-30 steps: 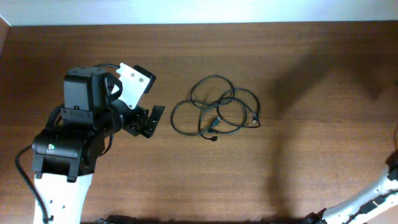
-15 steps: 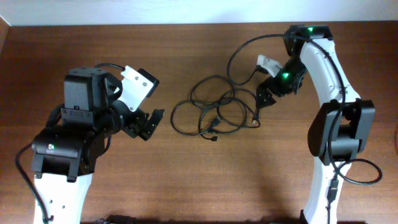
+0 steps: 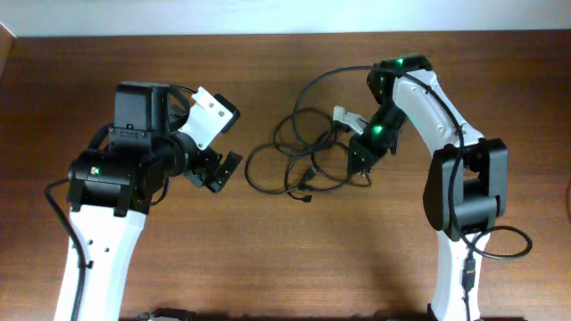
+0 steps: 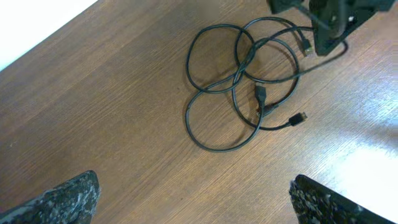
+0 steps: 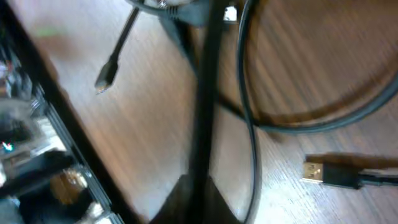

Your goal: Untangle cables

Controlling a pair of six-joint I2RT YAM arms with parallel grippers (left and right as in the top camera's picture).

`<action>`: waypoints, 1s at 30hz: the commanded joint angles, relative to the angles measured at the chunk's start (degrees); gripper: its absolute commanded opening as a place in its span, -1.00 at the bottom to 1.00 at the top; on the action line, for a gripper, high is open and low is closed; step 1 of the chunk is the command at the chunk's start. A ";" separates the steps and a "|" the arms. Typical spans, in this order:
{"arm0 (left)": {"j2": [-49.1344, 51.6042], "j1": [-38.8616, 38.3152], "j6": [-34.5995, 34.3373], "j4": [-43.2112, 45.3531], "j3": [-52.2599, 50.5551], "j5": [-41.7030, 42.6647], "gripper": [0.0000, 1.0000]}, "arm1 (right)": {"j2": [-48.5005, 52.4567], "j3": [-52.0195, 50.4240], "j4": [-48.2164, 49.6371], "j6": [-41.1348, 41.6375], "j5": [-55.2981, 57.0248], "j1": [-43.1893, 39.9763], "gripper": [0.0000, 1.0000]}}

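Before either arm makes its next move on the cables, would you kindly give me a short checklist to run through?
1. Left end effector open: ok, its fingers stand wide apart in the left wrist view.
2. Left end effector clear of the cables: ok, it sits beside the bundle, not touching it.
3. Right end effector positioned at the bundle: ok, it is over the right edge.
4. Right end effector gripping a cord: cannot tell, the right wrist view is blurred.
5. Cables separated: not ok, the loops overlap and cross.
6. Free plug end in view: ok.
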 commanded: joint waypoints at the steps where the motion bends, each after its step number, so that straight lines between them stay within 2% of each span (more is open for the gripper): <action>1: -0.35 0.13 0.87 0.04 -0.11 3.19 0.99 | -0.57 -1.33 0.17 7.13 -1.73 -0.04 -0.92; 5: -0.24 0.13 0.90 -0.81 -0.13 4.63 0.95 | -6.97 5.64 -1.90 13.07 -2.43 0.07 -0.92; 7: -0.11 0.13 0.90 -1.95 -0.13 4.68 0.84 | -13.29 16.22 -4.87 16.81 -2.40 0.07 -0.92; 9: -0.11 0.13 0.90 -3.23 -0.17 4.90 0.86 | -18.56 28.00 -8.11 19.67 -2.21 0.07 -0.92; 13: 1.11 0.11 0.92 -3.48 -0.28 11.76 0.84 | -30.03 39.01 -8.26 22.64 -0.63 5.46 -0.93; 14: 2.25 0.11 0.94 -3.34 -0.63 12.33 0.72 | -32.83 40.39 -8.11 22.67 0.90 7.91 -0.92; 15: 3.74 0.11 0.98 -3.32 -1.31 13.33 0.42 | -35.58 41.35 -8.09 23.96 4.70 10.73 -0.92; 16: 5.88 -0.04 2.08 -3.32 -2.10 15.52 0.01 | -38.36 41.64 -8.11 26.03 8.63 13.25 -0.93; 17: 7.30 -0.44 3.54 -3.32 -2.64 17.75 -0.15 | -40.39 41.64 -8.26 26.12 10.01 14.43 -0.93; 20: 11.47 -3.74 7.87 -3.37 -3.15 24.59 -0.31 | -43.74 41.62 -8.26 28.46 10.36 14.69 -0.92; 22: 13.92 -10.08 11.34 -3.37 -3.15 26.93 -0.25 | -44.70 41.62 -8.28 30.38 10.29 14.69 -0.92; 23: 14.38 -12.57 12.26 -3.45 -3.15 26.97 -0.41 | -44.74 41.62 -8.28 30.84 10.29 14.69 -0.93; 24: 14.84 -16.85 13.88 -3.65 -3.15 26.95 -0.83 | -44.74 41.62 -8.28 31.85 10.27 14.69 -0.93; 25: 14.88 -20.74 14.82 -3.56 -3.15 26.75 -0.89 | -44.74 41.44 -8.28 32.48 10.27 14.69 -0.92; 27: 14.88 -27.45 15.10 -3.32 -3.15 23.61 -0.54 | -44.85 41.44 -8.28 33.62 10.25 14.69 -0.93; 29: 14.88 -30.97 13.40 -3.37 -3.19 14.82 -0.47 | -45.66 41.40 -8.28 33.62 9.90 14.69 -0.93; 30: 14.88 -31.74 10.49 -3.52 -3.19 8.61 -0.58 | -46.34 41.09 -8.28 33.59 9.90 14.69 -0.93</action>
